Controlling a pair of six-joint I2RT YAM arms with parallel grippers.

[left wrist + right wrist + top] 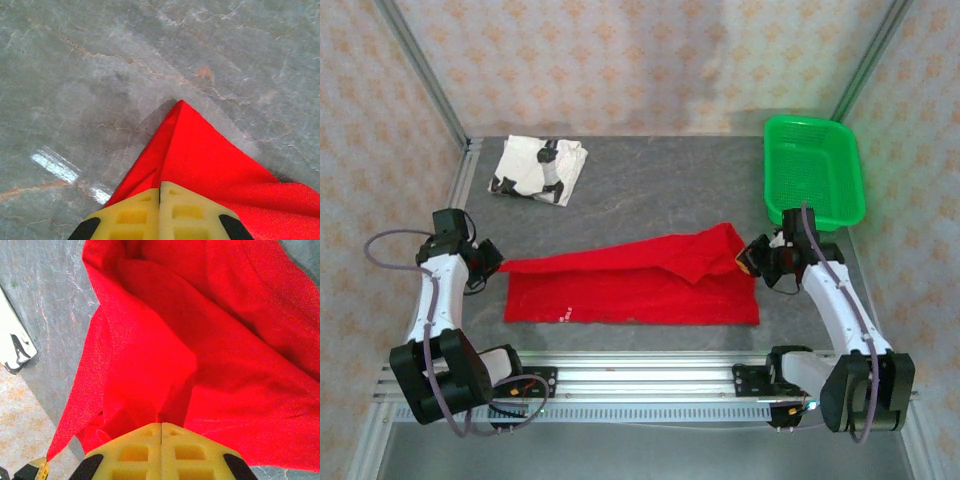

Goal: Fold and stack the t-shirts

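Grips red shirt point(630, 285) at both ends in the top view: left gripper point(492, 262) on its left tip, centre-left of frame; right gripper point(752, 255) on its raised upper-right corner, centre-right. Stretches the cloth as a long wedge across the middle of the table point(650, 195), lower edge flat and straight, upper edge folded over and rising toward the right. Shows a few small white specks near the cloth's lower left. Has white shirt point(538, 168) folded at upper left, black markings on top, well apart from the red one. Has green basket point(815, 125) at upper right, just beyond the right gripper.

In the left wrist view, presses yellow fingers point(130, 215) tight together at bottom centre, with red cloth coming out from under them and narrowing to a point mid-frame over grey table.

In the right wrist view, clamps yellow fingers point(192, 455) together at bottom centre on bunched red cloth, folds running up and to the right. Catches a corner of the white shirt point(15, 347) at the left edge.
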